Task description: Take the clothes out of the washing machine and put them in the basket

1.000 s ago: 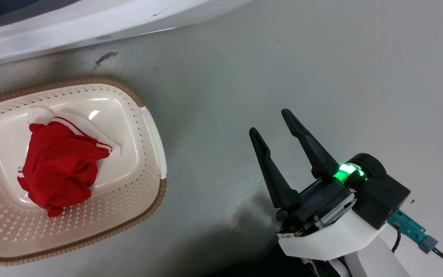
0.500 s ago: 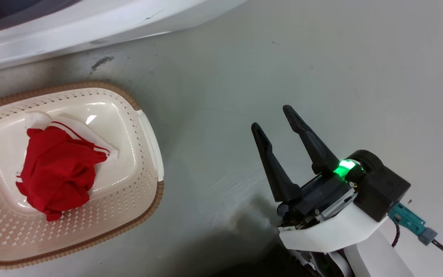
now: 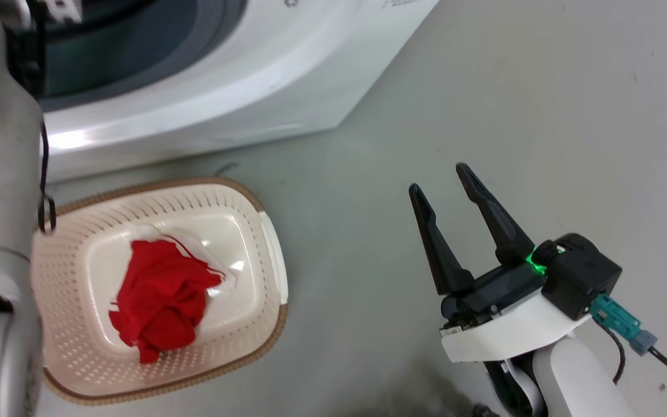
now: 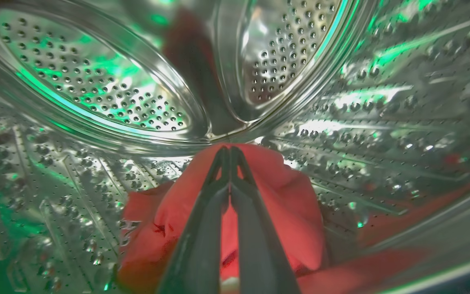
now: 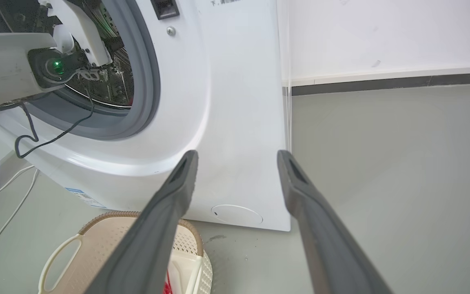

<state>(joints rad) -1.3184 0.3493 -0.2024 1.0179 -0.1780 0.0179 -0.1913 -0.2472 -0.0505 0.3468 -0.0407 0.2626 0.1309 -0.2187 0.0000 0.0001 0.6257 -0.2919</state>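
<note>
Laundry day, mid-haul: a crumpled bright red fabric garment lies low in the shiny perforated steel drum of the white front-loading washing machine. It is heaped directly under and around the tips of our left gripper. That gripper's two dark fingers are pressed together with red cloth showing in the slit between them, clamped on a fold as far as we can judge. The way out runs straight back along those fingers, through the grey-rimmed porthole, then down. There the cream perforated plastic basket sits on the grey floor just in front of the machine, with another red garment with white trim inside. Our right gripper hangs well apart over bare floor, fingers spread and holding nothing; the left arm is plainly the nearer.
</note>
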